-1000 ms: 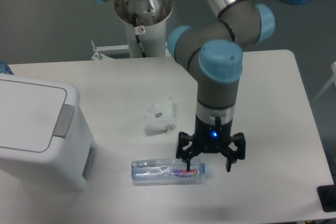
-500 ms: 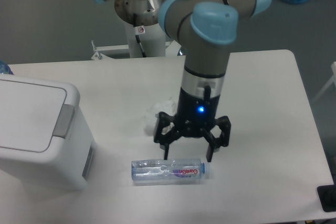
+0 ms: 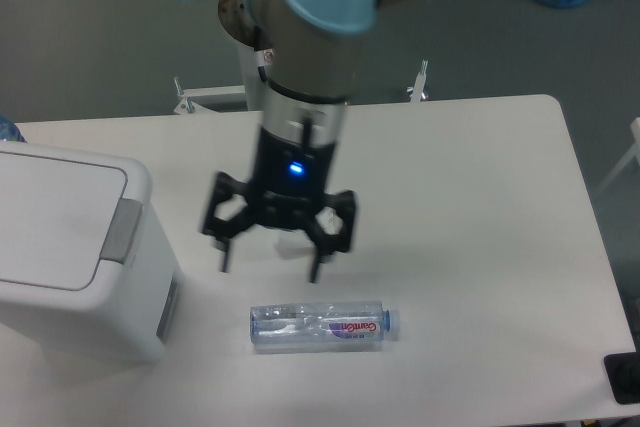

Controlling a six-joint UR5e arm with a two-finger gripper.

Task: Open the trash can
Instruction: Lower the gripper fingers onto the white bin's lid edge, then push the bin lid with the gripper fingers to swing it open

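The trash can (image 3: 70,257) is a large white boxy bin at the left edge of the table, with a flat white lid lying shut and a grey push tab (image 3: 123,231) on its right side. My gripper (image 3: 270,269) hangs open above the table, to the right of the bin and apart from it, with nothing between its fingers. Its left fingertip (image 3: 224,265) is roughly a hand's width from the bin's right wall.
A clear plastic bottle (image 3: 322,325) lies on its side near the table's front edge, just below my gripper. Crumpled white paper lies behind my gripper, mostly hidden. A black object (image 3: 624,377) sits at the front right corner.
My gripper has travelled left across the table, from above the bottle's cap end to a spot near the trash can, and stayed open. The bottle and bin have not moved.
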